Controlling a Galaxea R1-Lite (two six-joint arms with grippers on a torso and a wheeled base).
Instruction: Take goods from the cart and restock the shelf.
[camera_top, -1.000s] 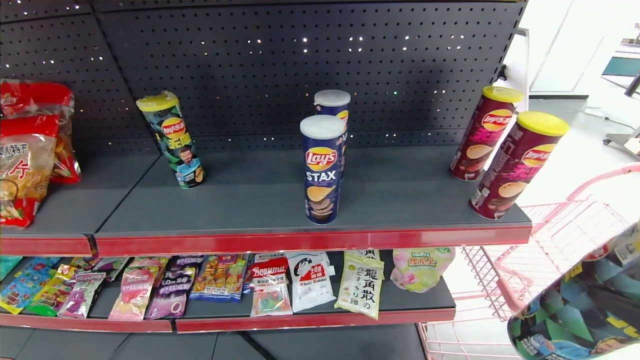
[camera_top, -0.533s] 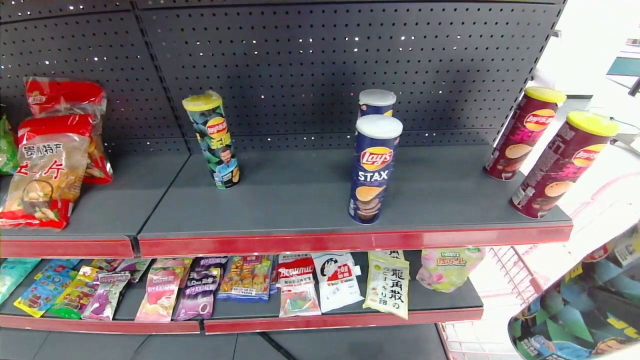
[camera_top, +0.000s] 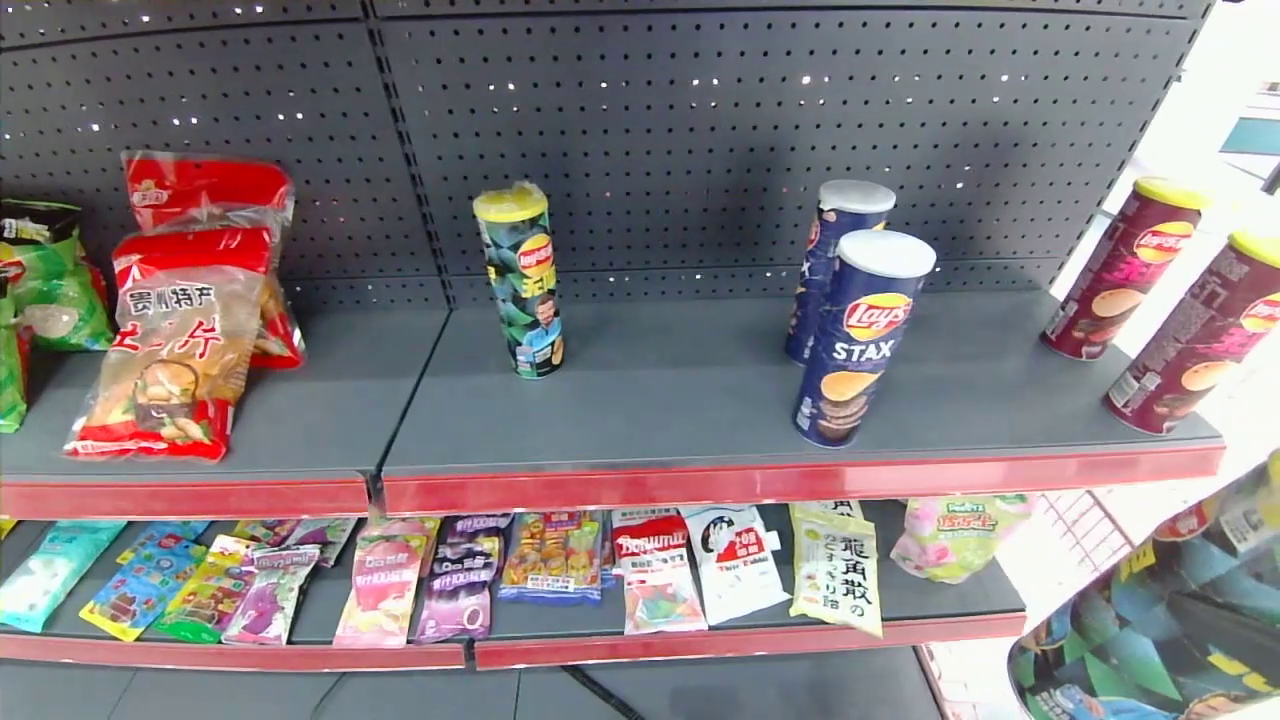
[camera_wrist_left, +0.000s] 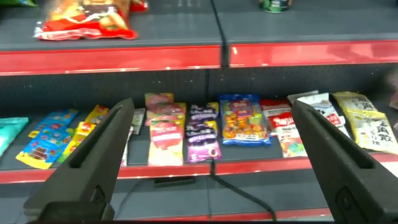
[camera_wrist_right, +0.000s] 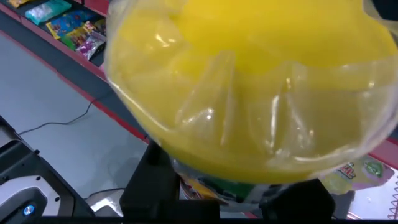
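Note:
A green chip can with a yellow lid (camera_top: 1150, 620) is tilted at the lower right of the head view, below the shelf's right end. My right gripper (camera_wrist_right: 227, 199) is shut on its body, and its lid (camera_wrist_right: 249, 81) is close to the wrist camera. On the upper shelf (camera_top: 700, 400) a matching green can (camera_top: 520, 280) stands upright near the back, left of centre. My left gripper (camera_wrist_left: 211, 162) is open with nothing between its fingers, level with the lower shelf (camera_wrist_left: 186, 171).
Two blue cans (camera_top: 860, 335) stand right of centre, and two maroon cans (camera_top: 1195, 335) stand at the shelf's right end. Red snack bags (camera_top: 175, 340) lie on the left section. Several flat sachets (camera_top: 500, 580) cover the lower shelf. Pink cart wire (camera_top: 1075, 510) shows beyond the shelf's right end.
I have moved left, so the whole shelf has slid right in the picture and most of the pink cart has left it. The held can stays at the lower right.

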